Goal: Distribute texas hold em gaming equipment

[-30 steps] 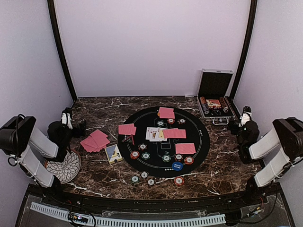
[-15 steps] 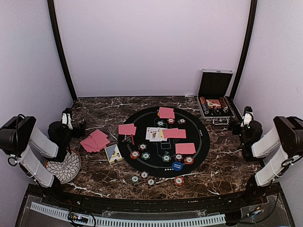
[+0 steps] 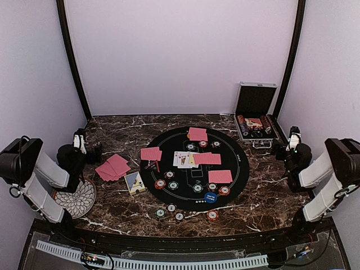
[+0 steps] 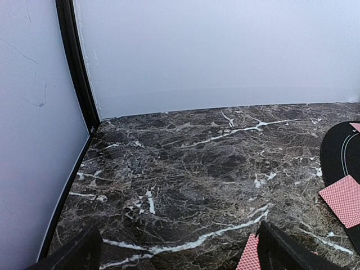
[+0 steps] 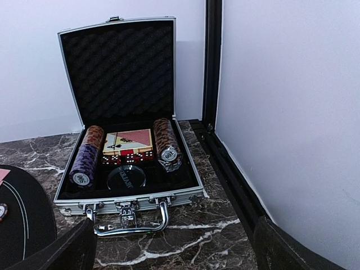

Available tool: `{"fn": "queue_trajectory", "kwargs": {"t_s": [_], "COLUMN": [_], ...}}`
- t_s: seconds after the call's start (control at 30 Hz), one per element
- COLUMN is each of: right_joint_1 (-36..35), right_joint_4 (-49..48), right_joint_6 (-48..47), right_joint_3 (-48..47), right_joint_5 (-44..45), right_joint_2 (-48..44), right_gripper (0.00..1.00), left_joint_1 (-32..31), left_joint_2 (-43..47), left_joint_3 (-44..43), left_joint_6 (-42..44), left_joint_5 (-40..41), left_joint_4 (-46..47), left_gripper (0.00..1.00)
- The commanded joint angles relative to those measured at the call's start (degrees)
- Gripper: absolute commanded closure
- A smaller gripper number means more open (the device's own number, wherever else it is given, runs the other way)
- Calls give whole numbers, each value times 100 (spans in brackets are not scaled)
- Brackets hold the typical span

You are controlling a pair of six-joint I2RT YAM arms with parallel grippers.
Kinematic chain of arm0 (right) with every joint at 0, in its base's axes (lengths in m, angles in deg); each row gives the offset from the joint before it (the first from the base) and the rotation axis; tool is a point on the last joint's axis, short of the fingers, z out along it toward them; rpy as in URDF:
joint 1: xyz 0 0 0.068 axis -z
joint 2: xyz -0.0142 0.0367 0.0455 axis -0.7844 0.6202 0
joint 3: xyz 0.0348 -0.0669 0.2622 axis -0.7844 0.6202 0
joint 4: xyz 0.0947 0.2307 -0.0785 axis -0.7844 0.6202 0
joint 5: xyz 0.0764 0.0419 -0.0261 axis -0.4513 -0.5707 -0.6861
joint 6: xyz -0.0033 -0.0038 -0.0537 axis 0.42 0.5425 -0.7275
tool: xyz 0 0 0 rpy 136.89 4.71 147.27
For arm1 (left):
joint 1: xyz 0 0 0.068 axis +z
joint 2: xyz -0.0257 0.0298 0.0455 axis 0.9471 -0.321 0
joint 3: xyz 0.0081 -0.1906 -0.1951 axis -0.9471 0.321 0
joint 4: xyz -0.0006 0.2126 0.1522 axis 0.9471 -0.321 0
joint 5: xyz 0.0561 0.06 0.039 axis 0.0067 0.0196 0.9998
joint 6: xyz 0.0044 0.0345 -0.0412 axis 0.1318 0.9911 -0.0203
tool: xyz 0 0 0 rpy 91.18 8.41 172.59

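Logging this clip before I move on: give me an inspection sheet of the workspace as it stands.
Surface: marble table, round black mat in the middle.
Job's things: red-backed cards on and left of the mat, face-up cards at its centre, chips around its near half, blue button.
Clutter: open case back right, plate near left.
Hands: left hand and right hand open, empty, at the sides.
Cables: loop by the left arm's base.
Surroundings: pale walls, black posts.
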Motion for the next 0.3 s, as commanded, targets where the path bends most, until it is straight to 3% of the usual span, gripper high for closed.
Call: {"fn": "queue_trajectory", "kwargs": {"t_s": [0.0, 0.27], "right_joint_1": [-12, 17], "right_joint_4": [-241, -210], "right_joint_6": [22, 31], "right_joint_3": [4, -6], "right_joint_5": [-20, -102], "right_joint_2": [24, 19], "right_gripper": [1, 2], "left_joint_1": [-22, -22], "left_joint_2": [15, 20], "left_joint_3": [-69, -73], "left_joint_6": [67, 67], "left_joint_5": [-25, -24], "left_joint_4": [-5, -5], "left_gripper": [1, 1]}}
